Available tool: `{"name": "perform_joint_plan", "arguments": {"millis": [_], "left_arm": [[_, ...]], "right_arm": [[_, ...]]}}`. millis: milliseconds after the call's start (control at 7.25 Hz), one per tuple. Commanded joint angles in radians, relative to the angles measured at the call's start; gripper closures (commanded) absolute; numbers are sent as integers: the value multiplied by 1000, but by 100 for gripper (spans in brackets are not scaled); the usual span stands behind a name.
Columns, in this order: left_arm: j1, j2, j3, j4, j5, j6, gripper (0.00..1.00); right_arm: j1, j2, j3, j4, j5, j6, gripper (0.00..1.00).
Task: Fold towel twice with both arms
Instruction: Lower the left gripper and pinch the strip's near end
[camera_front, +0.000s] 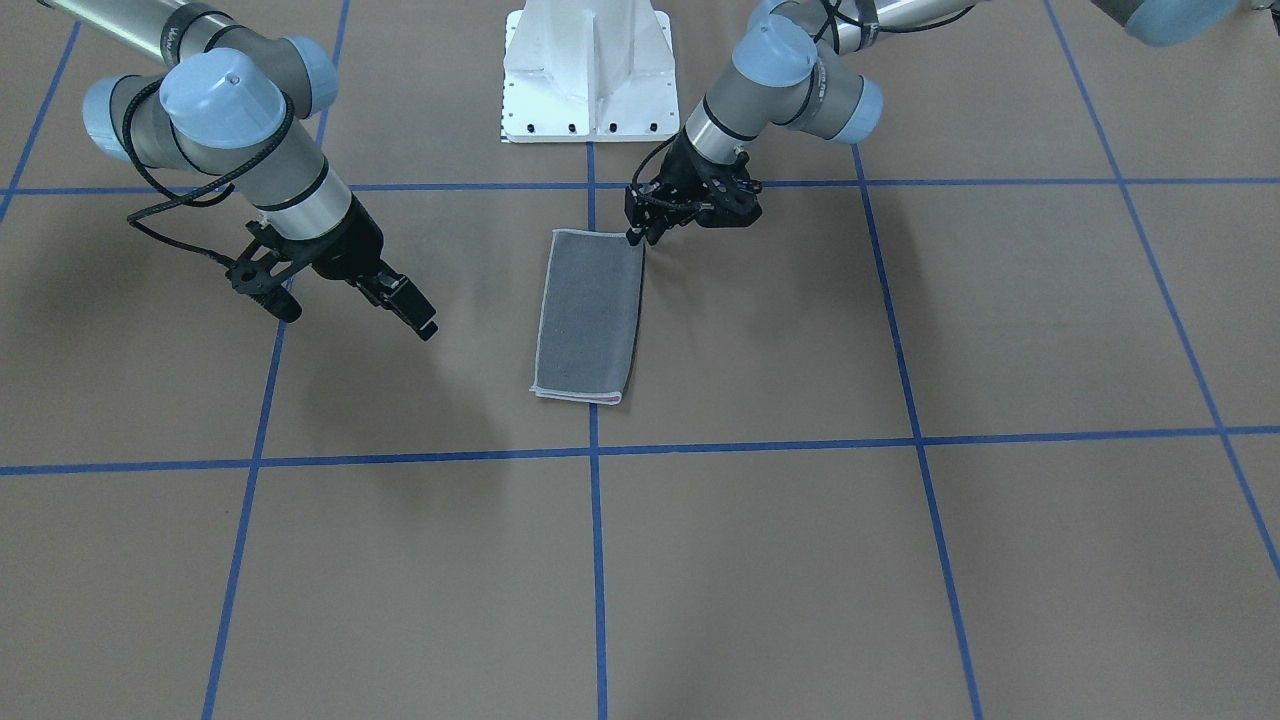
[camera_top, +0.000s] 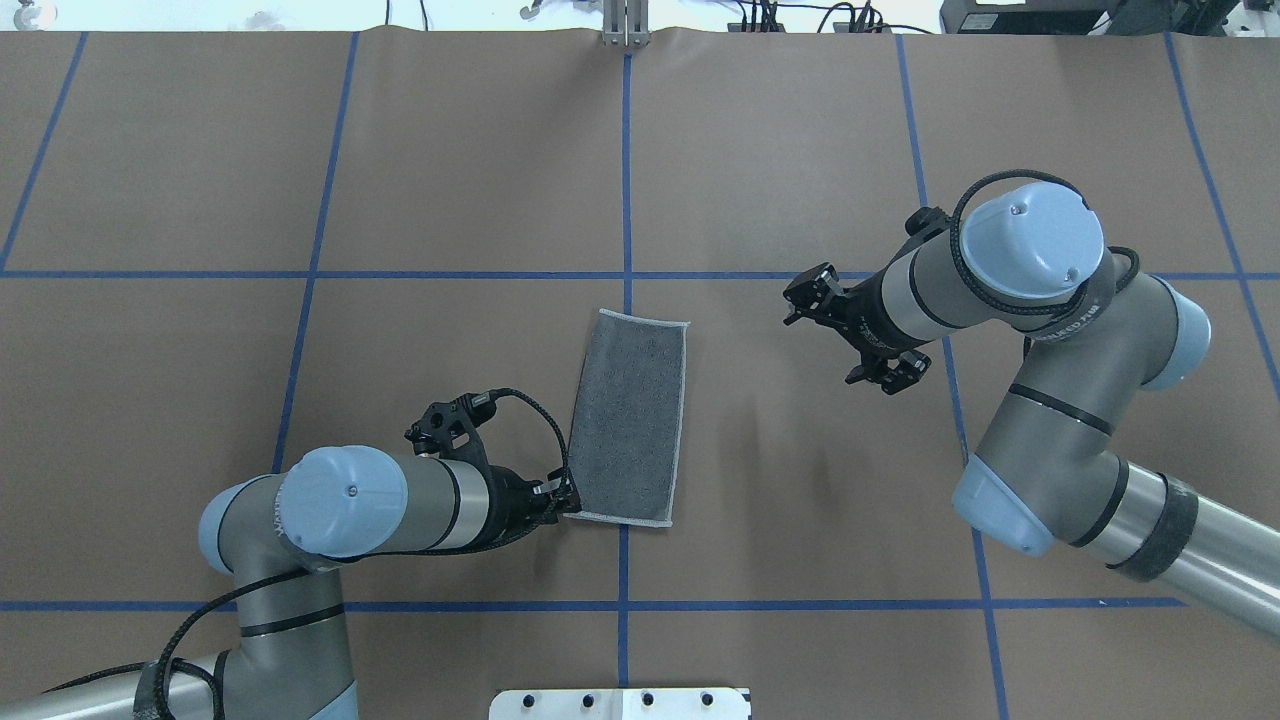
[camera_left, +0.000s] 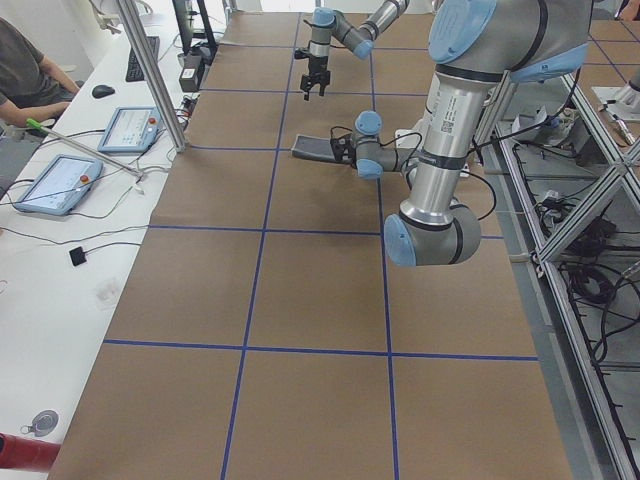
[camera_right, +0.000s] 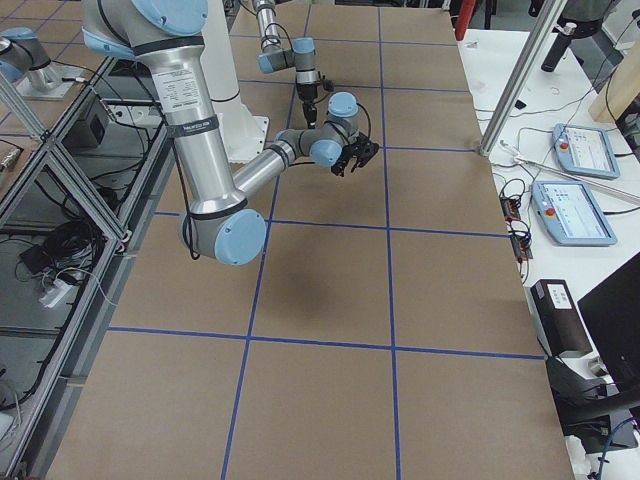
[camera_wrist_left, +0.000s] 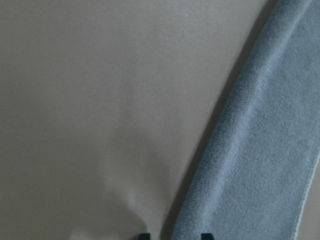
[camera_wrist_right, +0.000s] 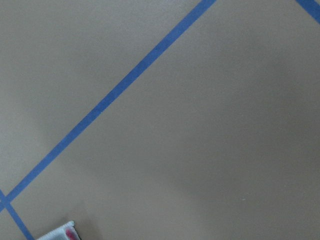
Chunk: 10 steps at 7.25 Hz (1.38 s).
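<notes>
The towel (camera_front: 588, 315) (camera_top: 630, 420) lies flat mid-table as a narrow folded strip, grey face up, with a pale hem and a sliver of pink at its far end. My left gripper (camera_front: 637, 238) (camera_top: 568, 500) sits low at the strip's corner nearest the robot. In the left wrist view its fingertips (camera_wrist_left: 144, 236) stand close together astride the towel (camera_wrist_left: 260, 150) edge, not yet shut on it. My right gripper (camera_front: 362, 325) (camera_top: 822, 340) hangs open and empty above the table, well off to the towel's side. The right wrist view catches only a towel corner (camera_wrist_right: 62, 232).
The white bolted pedestal (camera_front: 590, 70) (camera_top: 620, 703) stands at the robot's edge, just behind the towel. Blue tape lines (camera_front: 595, 560) grid the brown tabletop. A side bench with tablets (camera_left: 55, 185) and a seated person (camera_left: 20, 70) runs along the far side.
</notes>
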Motion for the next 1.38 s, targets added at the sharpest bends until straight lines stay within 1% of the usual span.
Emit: {"name": "perform_joint_plan", "arguments": {"millis": [0, 276, 552, 1241], "left_arm": [[5, -2, 6, 1, 5, -1, 70], [5, -14, 12, 0, 5, -1, 70], [3, -25, 12, 0, 6, -1, 100], [-3, -34, -11, 1, 5, -16, 100]], "right_arm": [[1, 1, 1, 0, 0, 0, 0], [1, 1, 1, 0, 0, 0, 0], [1, -1, 1, -2, 0, 0, 0], [1, -4, -1, -2, 0, 0, 0]]}}
